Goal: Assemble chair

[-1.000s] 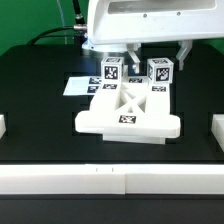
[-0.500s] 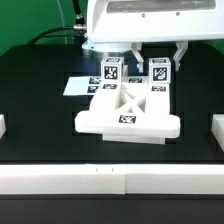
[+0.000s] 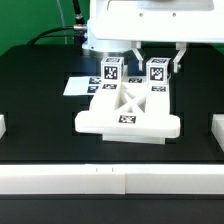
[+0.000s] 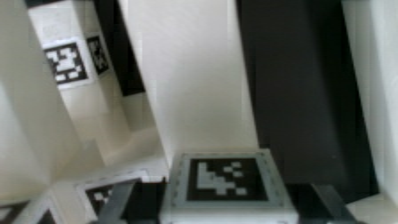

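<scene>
The chair (image 3: pixel 128 108) stands mid-table: a white X-braced frame on a wide base, with two tagged cube-topped posts, one toward the exterior view's left (image 3: pixel 112 70) and one toward its right (image 3: pixel 158 71). My gripper (image 3: pixel 158 62) hangs over the right post, one finger (image 3: pixel 136 55) on each side of it, jaws closed on the cube. In the wrist view the tagged cube (image 4: pixel 222 178) sits between my dark fingers (image 4: pixel 128 205), and my gripper (image 4: pixel 222 205) is clamped on it. Another tagged white part (image 4: pixel 68 62) shows beyond.
The marker board (image 3: pixel 78 86) lies on the black table behind the chair toward the exterior view's left. A white rail (image 3: pixel 110 180) runs along the front edge, with white blocks at the left (image 3: pixel 3 126) and right (image 3: pixel 217 128) edges.
The gripper has shifted only slightly around the right post. The right post's cube has turned with the gripper; the other chair parts have not moved.
</scene>
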